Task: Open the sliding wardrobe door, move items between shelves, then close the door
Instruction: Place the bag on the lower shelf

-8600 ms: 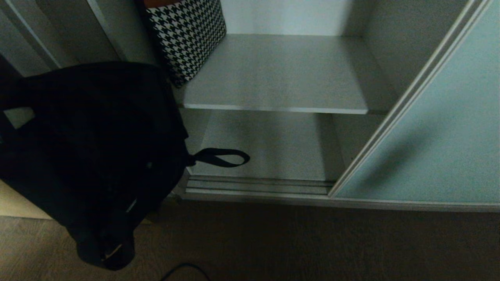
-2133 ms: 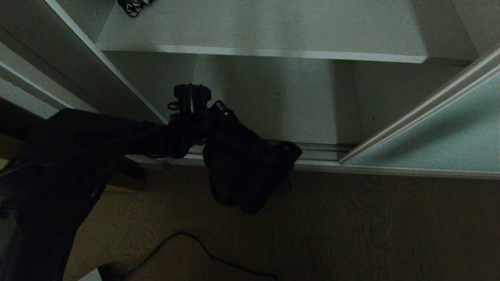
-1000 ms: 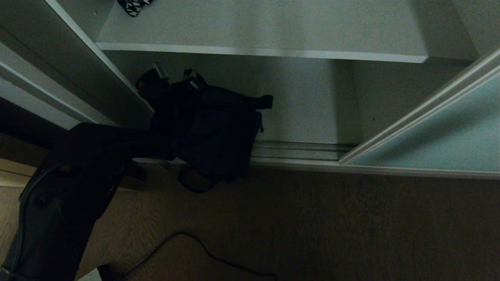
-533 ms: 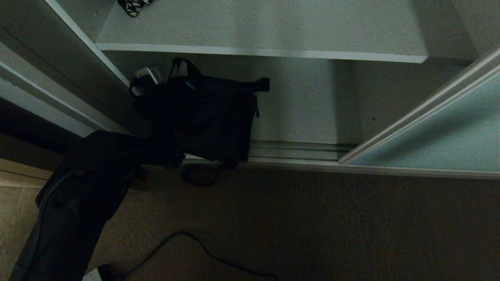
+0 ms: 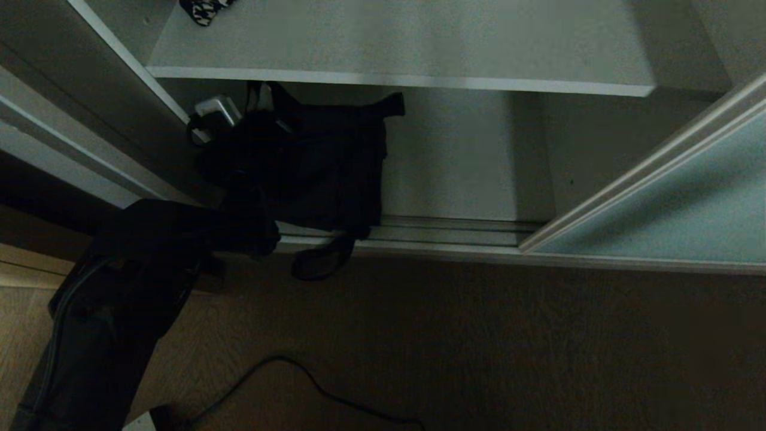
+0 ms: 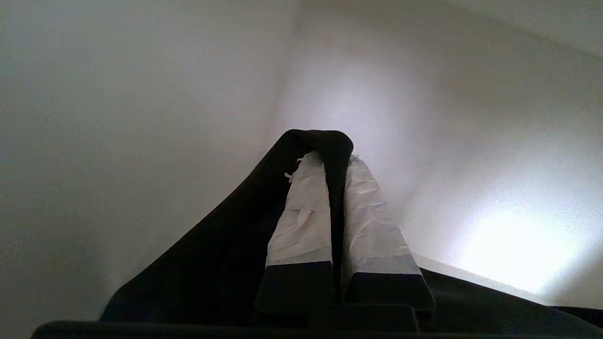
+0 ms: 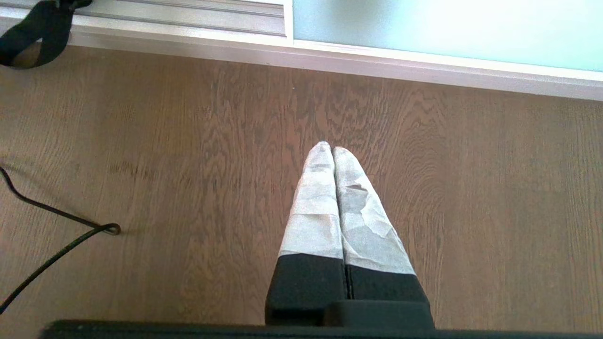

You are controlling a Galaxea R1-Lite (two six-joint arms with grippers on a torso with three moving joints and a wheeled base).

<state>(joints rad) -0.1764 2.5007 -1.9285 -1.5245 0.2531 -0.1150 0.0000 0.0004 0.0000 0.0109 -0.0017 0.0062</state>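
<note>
Here, black bag [image 5: 323,161] under shelf edge [image 5: 395,79]

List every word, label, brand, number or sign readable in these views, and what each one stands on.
None: no readable text in any view.
Black bag: no print or tag visible.
Houndstooth bag: pattern only, no lettering.
Sliding door: plain frosted glass.
Upper shelf: bare board.
Left claw and right claw: plain tape on the fingers, no marks.

Bag [image 5: 323,167] under upper shelf [image 5: 419,42], left of door [image 5: 676,209].
</note>
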